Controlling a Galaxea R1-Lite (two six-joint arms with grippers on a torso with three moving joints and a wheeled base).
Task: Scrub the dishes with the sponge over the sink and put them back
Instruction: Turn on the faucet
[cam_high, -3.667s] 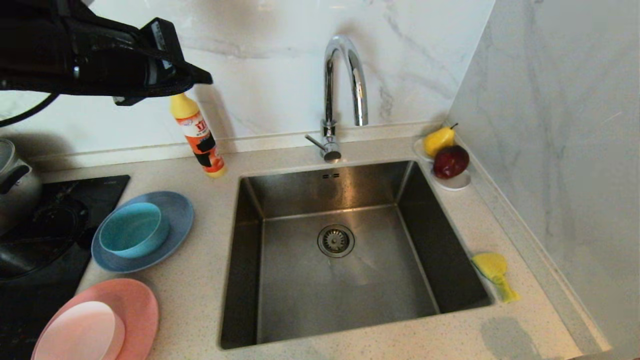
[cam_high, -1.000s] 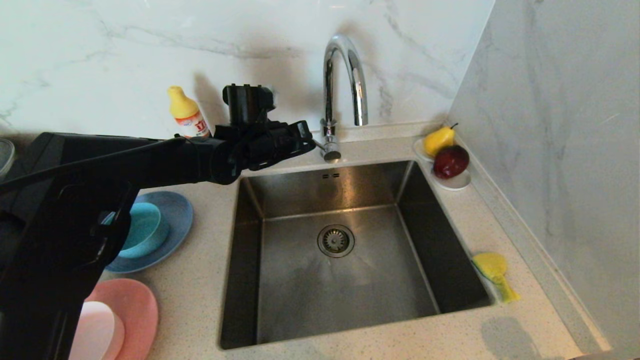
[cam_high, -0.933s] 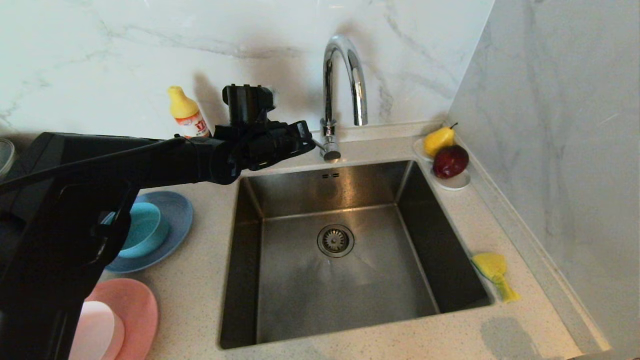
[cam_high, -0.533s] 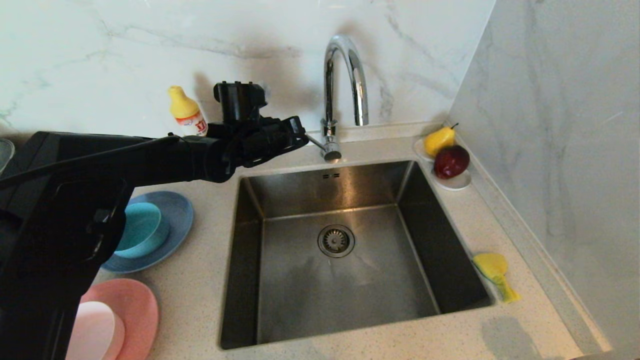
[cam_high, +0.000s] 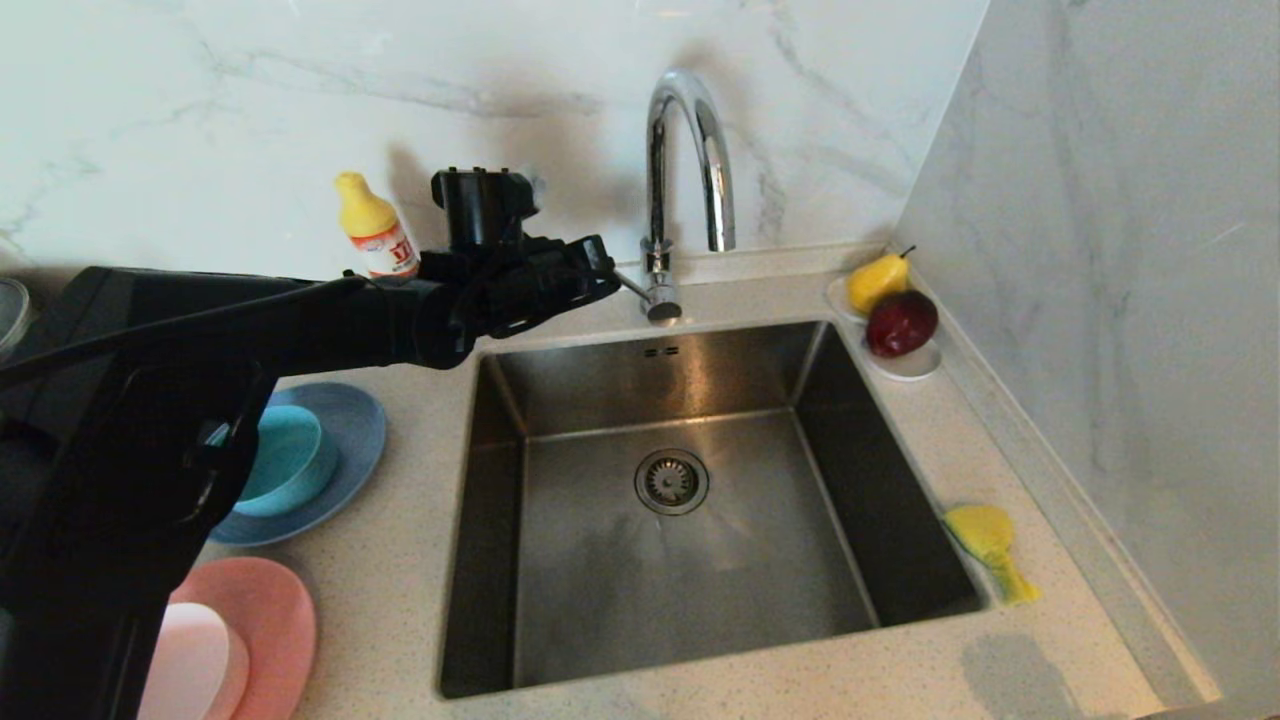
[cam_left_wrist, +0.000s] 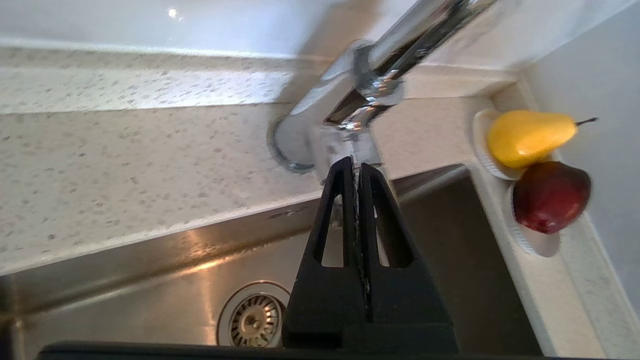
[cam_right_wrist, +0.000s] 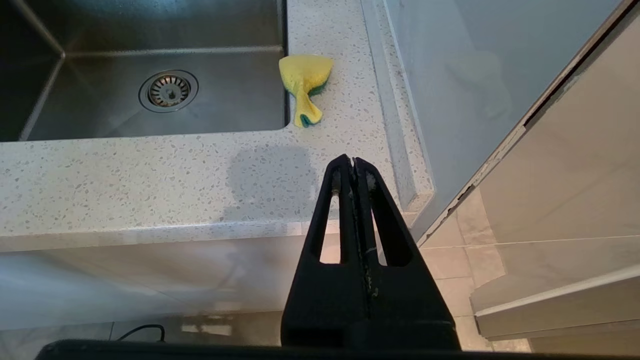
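Left gripper (cam_left_wrist: 355, 167), jaws pressed together at faucet lever (cam_high: 632, 287); sponge (cam_right_wrist: 305, 80): likely soft, light, pinch its thick end.

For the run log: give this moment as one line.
left tool: shut, at faucet lever | right tool: shut, parked | sponge: on counter | dishes: untouched

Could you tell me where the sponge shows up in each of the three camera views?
Head view: sponge on the counter at the sink's right rim, toward the near corner.
Left wrist view: not in it.
Right wrist view: sponge on the counter beside the sink's corner, beyond the shut right claw.
Shared landmark: the drain appears in all three.
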